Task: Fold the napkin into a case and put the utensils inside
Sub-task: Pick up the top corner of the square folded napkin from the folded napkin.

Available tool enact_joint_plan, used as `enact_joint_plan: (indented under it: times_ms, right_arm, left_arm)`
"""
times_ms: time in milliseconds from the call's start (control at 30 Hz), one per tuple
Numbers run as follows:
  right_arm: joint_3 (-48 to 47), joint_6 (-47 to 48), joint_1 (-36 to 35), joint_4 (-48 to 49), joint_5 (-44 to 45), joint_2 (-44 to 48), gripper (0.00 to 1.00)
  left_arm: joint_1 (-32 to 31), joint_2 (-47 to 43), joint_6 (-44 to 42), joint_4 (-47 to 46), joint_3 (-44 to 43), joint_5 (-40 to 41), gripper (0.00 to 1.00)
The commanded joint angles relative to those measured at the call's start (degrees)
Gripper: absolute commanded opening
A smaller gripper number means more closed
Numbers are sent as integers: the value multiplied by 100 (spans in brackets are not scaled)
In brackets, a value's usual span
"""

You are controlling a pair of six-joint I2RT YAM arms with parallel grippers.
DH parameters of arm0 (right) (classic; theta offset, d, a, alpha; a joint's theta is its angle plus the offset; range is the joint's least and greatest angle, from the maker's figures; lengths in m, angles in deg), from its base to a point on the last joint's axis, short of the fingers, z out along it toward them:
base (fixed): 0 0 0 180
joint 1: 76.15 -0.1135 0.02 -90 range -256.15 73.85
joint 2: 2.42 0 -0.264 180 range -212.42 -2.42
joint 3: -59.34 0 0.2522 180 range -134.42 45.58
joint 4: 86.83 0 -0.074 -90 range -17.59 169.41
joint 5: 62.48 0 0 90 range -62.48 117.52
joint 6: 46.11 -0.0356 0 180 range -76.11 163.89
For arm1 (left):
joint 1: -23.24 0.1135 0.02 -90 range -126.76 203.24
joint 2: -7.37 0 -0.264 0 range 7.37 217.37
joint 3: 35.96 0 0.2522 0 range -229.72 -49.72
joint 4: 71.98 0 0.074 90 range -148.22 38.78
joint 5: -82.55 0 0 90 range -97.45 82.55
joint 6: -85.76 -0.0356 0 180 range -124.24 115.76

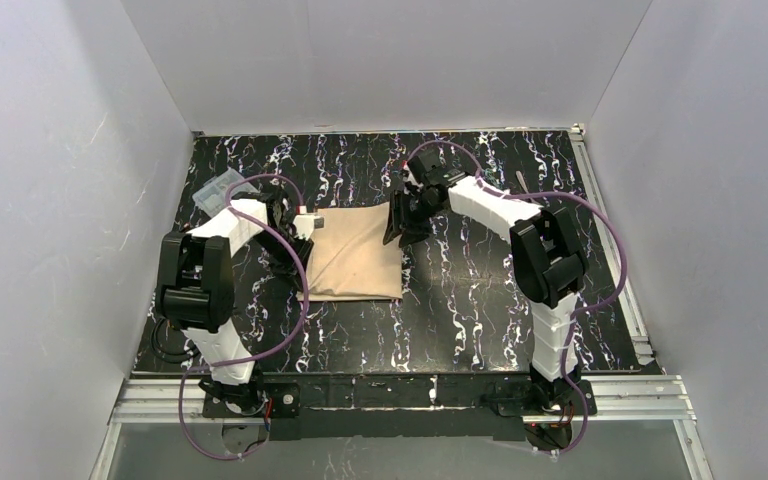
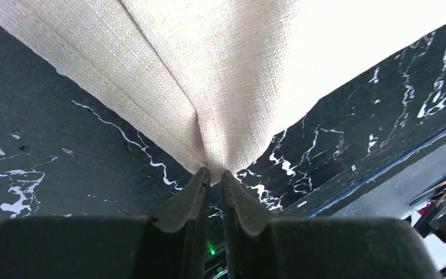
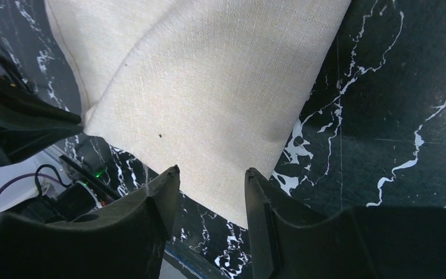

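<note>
The napkin (image 1: 355, 255) was laid flat on the table (image 1: 480, 320), spread between the two arms. The left gripper (image 2: 215, 174) was positioned at the napkin's near left corner. Its jaws were drawn almost together on that corner, with the cloth pinched between them. The right gripper (image 3: 212, 174) was held by the napkin's far right corner, jaws apart and nothing gripped, and the cloth's edge lay directly under the gap. The next fold is judged to depend on that edge being clamped.

Black white-veined marble tabletop (image 1: 460, 330); plain white walls (image 1: 60, 150) enclosing three sides.
</note>
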Motion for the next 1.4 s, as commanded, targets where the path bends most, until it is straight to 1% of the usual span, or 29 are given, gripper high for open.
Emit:
enact_joint_plan:
  times_ms: [0, 200, 367, 600, 667, 767, 833, 900, 933, 1000, 1100, 1200, 1267, 1367]
  right_arm:
    - [-427, 212, 153, -114, -441, -79, 54]
    - [-932, 184, 236, -14, -716, -485, 55]
    - [-1159, 132, 289, 132, -854, -893, 55]
    - [-1569, 78, 656, 268, -1077, -1395, 55]
    - [-1570, -63, 727, 514, -1369, -1535, 54]
    - [-1526, -355, 782, 981, -2228, -1703, 54]
    - [-1375, -687, 801, 1487, -2756, -1660, 54]
    - [-1222, -951, 859, 2024, -2934, -1534, 54]
    - [-1215, -1022, 900, 2144, -2908, -1513, 54]
    - [-1317, -1056, 939, 2035, -2812, -1670, 53]
    - [-1517, -779, 919, 1457, -2514, -1980, 49]
    - [-1258, -766, 871, 1517, -2382, -2126, 49]
    - [-1225, -784, 830, 1578, -2378, -2231, 48]
    - [-1371, -785, 729, 1639, -2437, -2332, 49]
  left_arm:
    - [21, -90, -150, -198, 269, 332, 12]
    - [21, -159, -211, -395, 478, 430, 12]
    - [21, -261, -322, -551, 665, 622, 8]
    - [21, -392, -416, -835, 930, 719, 7]
    - [21, -480, -422, -834, 939, 699, 7]
    - [57, -733, -464, -668, 847, 487, 6]
    - [116, -842, -495, -430, 620, 250, 6]
    - [183, -874, -524, -171, 381, 1, 6]
    - [209, -863, -555, -39, 261, -116, 6]
    - [223, -834, -562, 154, 49, -241, 6]
    - [223, -835, -515, 245, -127, -319, 6]
    - [222, -763, -402, 315, -267, -438, 8]
    - [223, -691, -334, 329, -311, -502, 10]
    - [223, -594, -274, 256, -287, -445, 18]
